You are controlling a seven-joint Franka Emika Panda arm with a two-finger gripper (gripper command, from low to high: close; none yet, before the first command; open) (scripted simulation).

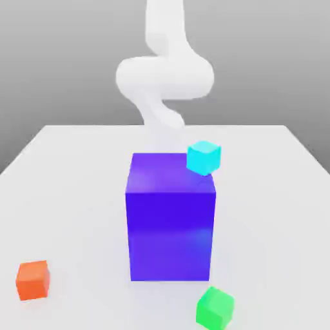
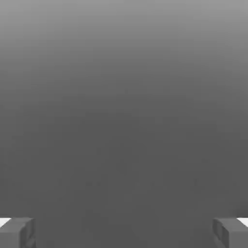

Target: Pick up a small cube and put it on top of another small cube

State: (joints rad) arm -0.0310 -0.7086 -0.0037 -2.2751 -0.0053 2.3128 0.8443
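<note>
The small cube is in plain view. The other small cube, bright green (image 1: 215, 308), lies on the white table near the front edge, at the exterior view's right. My white arm (image 1: 164, 77) comes down behind a big purple-blue block (image 1: 171, 219), which hides its lower end. In the hand view my gripper (image 2: 124, 233) is open, its two grey fingertips (image 2: 17, 232) standing far apart with nothing between them over a plain grey surface.
The tall purple-blue block stands mid-table between the arm and the green cube. A cyan cube (image 1: 204, 158) shows at the block's far upper corner on the exterior view's right. An orange cube (image 1: 33, 280) sits near the front at the exterior view's left.
</note>
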